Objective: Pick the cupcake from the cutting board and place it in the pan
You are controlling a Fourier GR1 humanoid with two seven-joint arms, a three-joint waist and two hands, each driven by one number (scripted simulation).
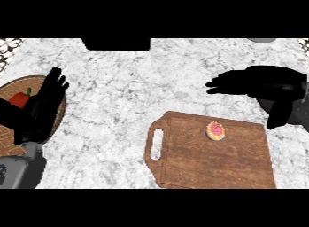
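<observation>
Cupcake [215, 131] is sitting untouched on the cutting board [215, 166] at five o'clock; right hand [261, 84] is hovering above at two o'clock, fingers extended, holding nothing; left hand [42, 104] is resting open at nine o'clock; picking and placing are both remaining
</observation>
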